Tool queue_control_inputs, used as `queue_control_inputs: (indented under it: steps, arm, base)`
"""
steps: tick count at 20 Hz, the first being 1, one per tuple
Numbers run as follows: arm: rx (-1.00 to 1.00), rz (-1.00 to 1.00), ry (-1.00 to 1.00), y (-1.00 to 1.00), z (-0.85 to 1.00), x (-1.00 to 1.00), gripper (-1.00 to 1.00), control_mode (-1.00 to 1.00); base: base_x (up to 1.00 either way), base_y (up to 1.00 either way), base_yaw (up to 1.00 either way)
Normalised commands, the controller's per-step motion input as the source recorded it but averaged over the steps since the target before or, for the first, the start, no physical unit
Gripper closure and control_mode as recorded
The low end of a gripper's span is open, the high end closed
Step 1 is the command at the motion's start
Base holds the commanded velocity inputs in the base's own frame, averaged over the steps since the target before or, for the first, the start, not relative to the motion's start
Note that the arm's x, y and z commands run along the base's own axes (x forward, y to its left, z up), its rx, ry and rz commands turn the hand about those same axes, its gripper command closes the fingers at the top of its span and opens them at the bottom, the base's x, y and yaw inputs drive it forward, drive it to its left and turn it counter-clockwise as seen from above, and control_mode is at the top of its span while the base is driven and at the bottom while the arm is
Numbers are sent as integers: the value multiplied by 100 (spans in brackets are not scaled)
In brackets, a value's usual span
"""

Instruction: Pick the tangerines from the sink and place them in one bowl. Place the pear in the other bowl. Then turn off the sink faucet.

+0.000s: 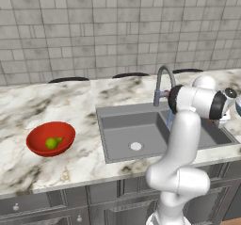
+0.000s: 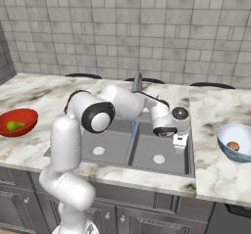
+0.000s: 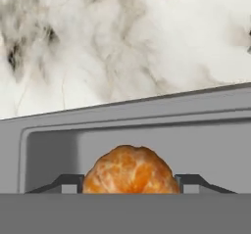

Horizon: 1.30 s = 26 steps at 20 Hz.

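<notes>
- The gripper (image 2: pixel 180 141) hangs over the right-hand part of the sink (image 2: pixel 147 152), near the basin's right wall, with the arm reaching across from the left.
- In the hand view a tangerine (image 3: pixel 130 172) sits between the two dark fingertips (image 3: pixel 66 181), one on each side of it; the fingers appear to pinch the fruit, with the grey sink wall and the marble counter (image 3: pixel 122 42) behind it.
- A second tangerine (image 2: pixel 234 146) lies inside the pale bluish-white bowl (image 2: pixel 226 142), which stands on the counter to the right of the sink, well apart from the gripper.
- The red bowl (image 1: pixel 35 141) stands on the marble counter to the left of the sink, near the front edge.
- The yellow-green pear (image 1: pixel 52 143) rests in the red bowl, tapered end pointing right.
- The faucet (image 1: pixel 162 80) rises behind the sink at its far edge, its gooseneck curving forward over the basin.
- A thin blue stream of water (image 2: pixel 132 128) falls from the spout into the sink, so the faucet is running.
- A small white round drain (image 1: pixel 136 146) shows in the floor of the left part of the basin.
</notes>
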Motion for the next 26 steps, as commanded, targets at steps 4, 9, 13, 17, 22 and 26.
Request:
queue_control_inputs:
  steps: [4,9,13,17,22,26]
  arm:
    - [-19,-32,0,-18,66,0,100,-100]
    - [-15,-28,-1,-34,65,-6,100,-100]
    - [-10,-23,0,-51,66,-15,100,-100]
    - [-6,-18,-3,-47,77,-14,100,-100]
    - [-1,-13,-2,-33,72,-6,100,-100]
    - [0,-10,0,-42,19,0,100,-100]
  base:
    - [0,0,0]
    - [0,0,0]
    - [0,0,0]
    - [0,0,0]
    - [0,0,0]
    - [0,0,0]
